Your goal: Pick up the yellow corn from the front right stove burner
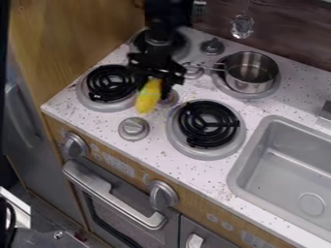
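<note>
The black gripper hangs down over the stove top, between the back-left and front burners, shut on a long yellow toy that looks like an ear of corn. The toy's lower end points down toward the front, above the grey knob. Left of it lies a black coil burner, and to the lower right is another coil burner. A metal pot stands on the burner at the right rear.
A grey sink is set into the counter at the right. Small knobs, one of them at the back, rise from the stove top. A wooden panel borders the left side, and an oven handle runs along the front.
</note>
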Available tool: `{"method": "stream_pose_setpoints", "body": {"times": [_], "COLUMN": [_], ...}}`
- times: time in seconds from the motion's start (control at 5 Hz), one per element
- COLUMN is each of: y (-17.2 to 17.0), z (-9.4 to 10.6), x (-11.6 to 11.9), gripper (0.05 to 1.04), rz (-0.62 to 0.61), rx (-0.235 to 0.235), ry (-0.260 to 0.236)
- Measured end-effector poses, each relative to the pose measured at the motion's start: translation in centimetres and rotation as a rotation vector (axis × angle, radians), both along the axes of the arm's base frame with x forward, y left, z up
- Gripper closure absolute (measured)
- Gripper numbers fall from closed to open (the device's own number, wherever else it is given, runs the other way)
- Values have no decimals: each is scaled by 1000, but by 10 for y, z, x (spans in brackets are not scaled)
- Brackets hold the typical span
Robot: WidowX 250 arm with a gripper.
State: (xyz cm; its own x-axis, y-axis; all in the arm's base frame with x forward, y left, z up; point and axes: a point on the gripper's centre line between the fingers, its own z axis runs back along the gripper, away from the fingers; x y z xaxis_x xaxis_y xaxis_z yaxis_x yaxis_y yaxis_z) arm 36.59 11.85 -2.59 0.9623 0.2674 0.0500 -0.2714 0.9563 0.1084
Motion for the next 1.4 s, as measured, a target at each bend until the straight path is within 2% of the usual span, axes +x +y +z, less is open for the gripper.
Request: {"method": "stream_pose_setpoints", "body": {"times": [0.2,0.4,0.6,0.8,1.0,1.2,1.4], "y": [16,21,19,10,-14,-38,-51], "z": [-6,-16,-15,-16,13,43,48], "x": [-4,-5,2,8,8,7,0], "gripper": [457,409,133,87,86,86,86], "rz": [29,26,-17,-85,-151,-192,-208], "rx": [4,-8,-37,-36,-13,-39,-27], "ry": [22,34,15,0,-41,-65,-19]}}
